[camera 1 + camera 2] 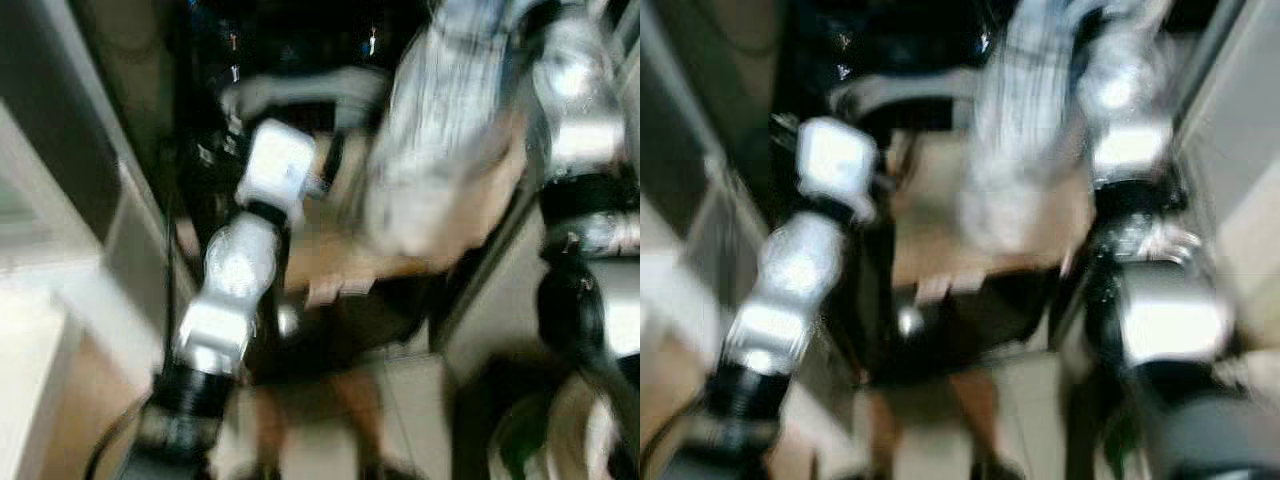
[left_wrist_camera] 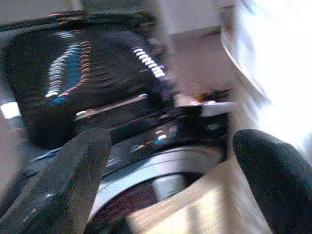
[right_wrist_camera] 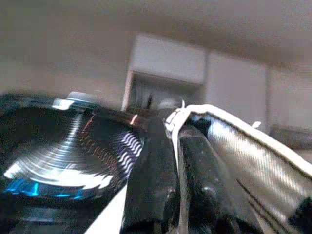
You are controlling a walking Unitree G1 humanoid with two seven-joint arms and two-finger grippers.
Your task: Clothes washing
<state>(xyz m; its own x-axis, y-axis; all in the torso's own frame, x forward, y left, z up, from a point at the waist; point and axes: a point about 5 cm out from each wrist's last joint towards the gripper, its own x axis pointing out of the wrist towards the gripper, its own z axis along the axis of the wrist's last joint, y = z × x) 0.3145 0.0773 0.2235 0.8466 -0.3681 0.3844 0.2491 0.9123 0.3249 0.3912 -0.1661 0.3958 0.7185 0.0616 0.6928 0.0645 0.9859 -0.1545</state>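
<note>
Head views are heavily motion-blurred, so detail is limited. Floor (image 1: 420, 400) is pale tile, with a white cabinet or wall panel (image 1: 40, 300) along the robot's left and another light panel (image 1: 1250, 150) on its right. Ahead and up top sits the dark washing machine (image 1: 290, 60), its glossy black door glass (image 3: 68, 146) catching blue and white reflections in both wrist views; a grey rim (image 2: 161, 168) of the drum opening shows under the left gripper. A tan, cardboard-like surface (image 1: 330, 250) lies between the two arms, below the machine, with a dark mass (image 1: 330, 330) under it; can't tell what that is. Something green and white (image 1: 530, 440) sits low on the floor to the right, too blurred to identify. The garment (image 1: 440, 130), a white striped cloth, hangs in front of the machine from the raised right arm (image 1: 1120, 150). Right gripper (image 3: 178, 161) has both black fingers pressed together with the cloth's white hem pinched between them, fabric draping off to one side. Left arm (image 1: 240, 260) reaches forward toward the machine front; left gripper (image 2: 175, 165) is spread wide, fingers (image 2: 73, 170) far apart, nothing between them.
</note>
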